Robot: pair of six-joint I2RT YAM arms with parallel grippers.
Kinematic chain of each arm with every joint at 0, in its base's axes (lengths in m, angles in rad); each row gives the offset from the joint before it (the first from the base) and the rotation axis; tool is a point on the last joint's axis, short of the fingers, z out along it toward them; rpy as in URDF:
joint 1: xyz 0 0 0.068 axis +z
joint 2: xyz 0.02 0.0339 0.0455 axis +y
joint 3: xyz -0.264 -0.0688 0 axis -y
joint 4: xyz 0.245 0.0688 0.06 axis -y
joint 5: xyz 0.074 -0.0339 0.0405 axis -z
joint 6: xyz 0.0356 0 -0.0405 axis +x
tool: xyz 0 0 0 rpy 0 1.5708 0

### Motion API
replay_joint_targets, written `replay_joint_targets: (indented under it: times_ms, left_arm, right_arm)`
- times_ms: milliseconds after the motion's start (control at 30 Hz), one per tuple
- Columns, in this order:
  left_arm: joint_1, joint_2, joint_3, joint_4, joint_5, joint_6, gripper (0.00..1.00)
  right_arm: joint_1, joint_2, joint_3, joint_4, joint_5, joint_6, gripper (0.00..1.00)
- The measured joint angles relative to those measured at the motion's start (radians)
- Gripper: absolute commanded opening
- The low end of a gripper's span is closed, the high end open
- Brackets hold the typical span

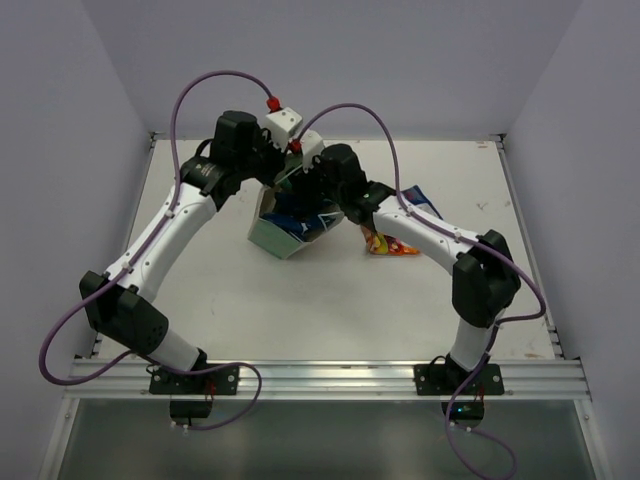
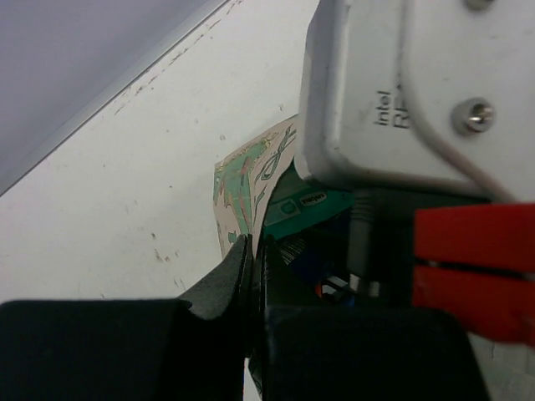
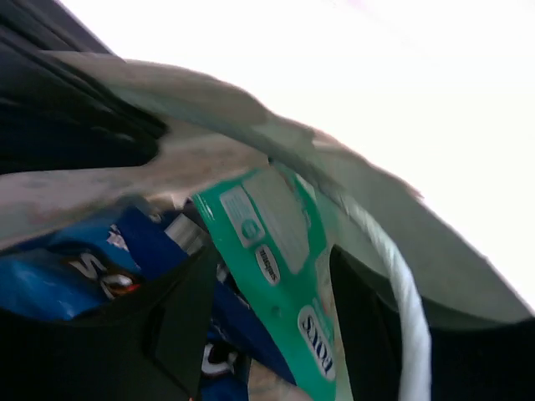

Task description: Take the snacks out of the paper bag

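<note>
Mint-green paper bag [image 1: 272, 236], cream inside, sits tipped mid-table [image 1: 300, 310], mouth toward the far side. Just R of the bag, on the table: orange-red-yellow foil packet [image 1: 388, 243]. At the bag's mouth the left tool [image 2: 253, 244] is pinched tight on the printed paper rim. Right tool [image 3: 276, 255] is inside the bag, jaws part-way apart, astride a teal-green foil packet [image 3: 251, 217]. Contact w/ it can't be told. Blue foil packets [image 3: 75, 276] lie beside that one, in the bag. Beyond the bag to the R, behind the right arm [image 1: 440, 235] and on the table, lies another blue packet [image 1: 422, 200].
</note>
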Motion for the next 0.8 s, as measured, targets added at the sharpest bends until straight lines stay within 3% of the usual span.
replay_joint_targets:
  times_ms: [467, 633, 800]
  left_arm:
    - [0.000, -0.017, -0.016, -0.006, 0.004, -0.007, 0.00]
    - [0.000, -0.029, -0.034, -0.004, 0.003, -0.007, 0.00]
    - [0.000, -0.049, -0.060, 0.002, 0.003, -0.006, 0.00]
  right_arm:
    - [-0.003, 0.109, 0.014, 0.027, -0.004, 0.036, 0.60]
    - [-0.005, 0.108, 0.011, 0.042, -0.009, 0.049, 0.76]
    - [-0.007, 0.108, 0.010, 0.044, -0.055, 0.057, 0.81]
